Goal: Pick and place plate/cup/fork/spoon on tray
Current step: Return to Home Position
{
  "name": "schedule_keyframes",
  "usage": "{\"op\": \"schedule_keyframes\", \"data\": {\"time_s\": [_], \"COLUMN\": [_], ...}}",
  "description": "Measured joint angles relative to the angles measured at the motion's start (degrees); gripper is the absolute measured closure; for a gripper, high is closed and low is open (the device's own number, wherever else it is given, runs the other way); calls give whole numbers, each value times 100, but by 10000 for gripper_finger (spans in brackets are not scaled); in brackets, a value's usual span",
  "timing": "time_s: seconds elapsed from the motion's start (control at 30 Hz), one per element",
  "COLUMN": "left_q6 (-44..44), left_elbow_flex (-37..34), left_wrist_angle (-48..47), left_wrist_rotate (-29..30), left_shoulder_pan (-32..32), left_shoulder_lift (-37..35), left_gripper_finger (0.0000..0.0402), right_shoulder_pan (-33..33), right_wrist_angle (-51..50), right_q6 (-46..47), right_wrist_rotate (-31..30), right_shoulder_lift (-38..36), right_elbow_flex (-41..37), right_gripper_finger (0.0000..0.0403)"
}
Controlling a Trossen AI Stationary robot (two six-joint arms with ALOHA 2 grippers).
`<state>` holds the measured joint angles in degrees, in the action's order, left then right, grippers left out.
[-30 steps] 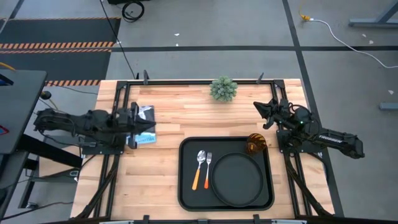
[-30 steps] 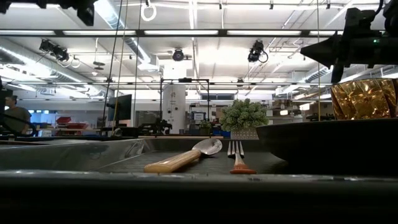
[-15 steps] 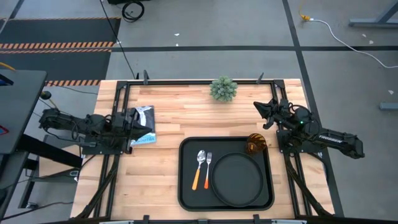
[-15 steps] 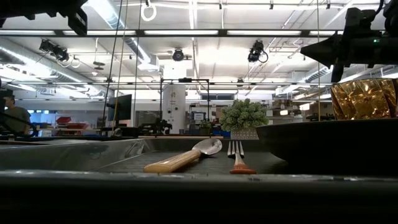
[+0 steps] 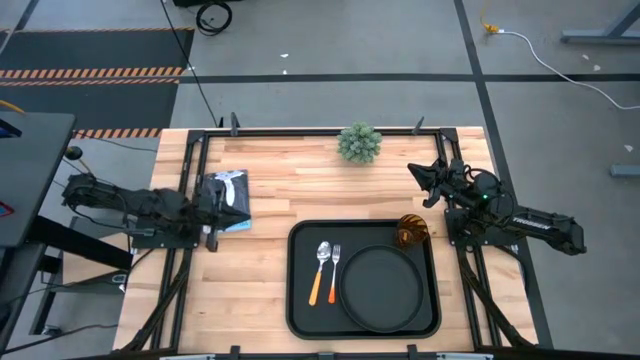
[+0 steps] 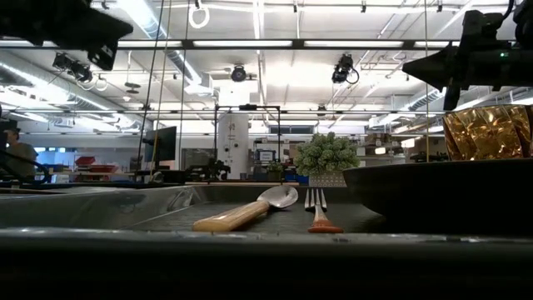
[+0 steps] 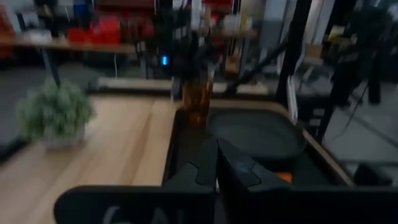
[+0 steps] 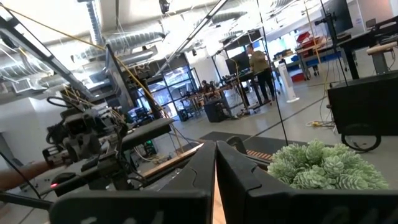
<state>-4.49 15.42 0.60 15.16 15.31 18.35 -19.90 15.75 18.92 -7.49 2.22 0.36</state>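
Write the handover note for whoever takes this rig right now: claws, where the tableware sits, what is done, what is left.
Left claw: shut, empty, at the table's left edge beside a blue and white packet.
Right claw: shut, empty, near the right rear corner, clear of the tray.
On the tray: plate at right, cup upright in the back right corner, spoon and fork side by side at left.
Done: all four items are placed.
Left: no tableware remains off the tray. The potted plant at the rear edge is not part of the job.
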Motion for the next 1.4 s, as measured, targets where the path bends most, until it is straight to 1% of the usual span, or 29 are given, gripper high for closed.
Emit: {"op": "schedule_keyframes", "data": {"time_s": [0.1,0.2,0.33,0.47,0.57,0.83,1.2,1.4], "left_q6": [-149,-238,-297,-555,-693,-663,-7,59], "left_elbow_flex": [-2,-2,-2,-2,-2,-2,-2,-2], "left_wrist_angle": [-330,-194,27,201,295,158,-270,-490], "left_wrist_rotate": [-2,-134,-626,-1131,-1364,-1397,-1390,-1131], "left_shoulder_pan": [0,2,2,2,2,2,0,-2], "left_shoulder_lift": [4,0,-1,-1,-1,-1,0,2], "left_gripper_finger": [390,390,390,390,390,390,390,390], "right_shoulder_pan": [1,0,0,0,0,2,0,2], "right_wrist_angle": [0,0,0,0,0,0,0,0], "right_q6": [0,0,1,2,0,2,2,0], "right_wrist_rotate": [0,0,0,0,0,0,0,0], "right_shoulder_lift": [0,0,0,0,0,0,0,0], "right_elbow_flex": [0,0,0,0,0,0,0,0], "right_gripper_finger": [383,384,384,384,384,384,384,384]}}
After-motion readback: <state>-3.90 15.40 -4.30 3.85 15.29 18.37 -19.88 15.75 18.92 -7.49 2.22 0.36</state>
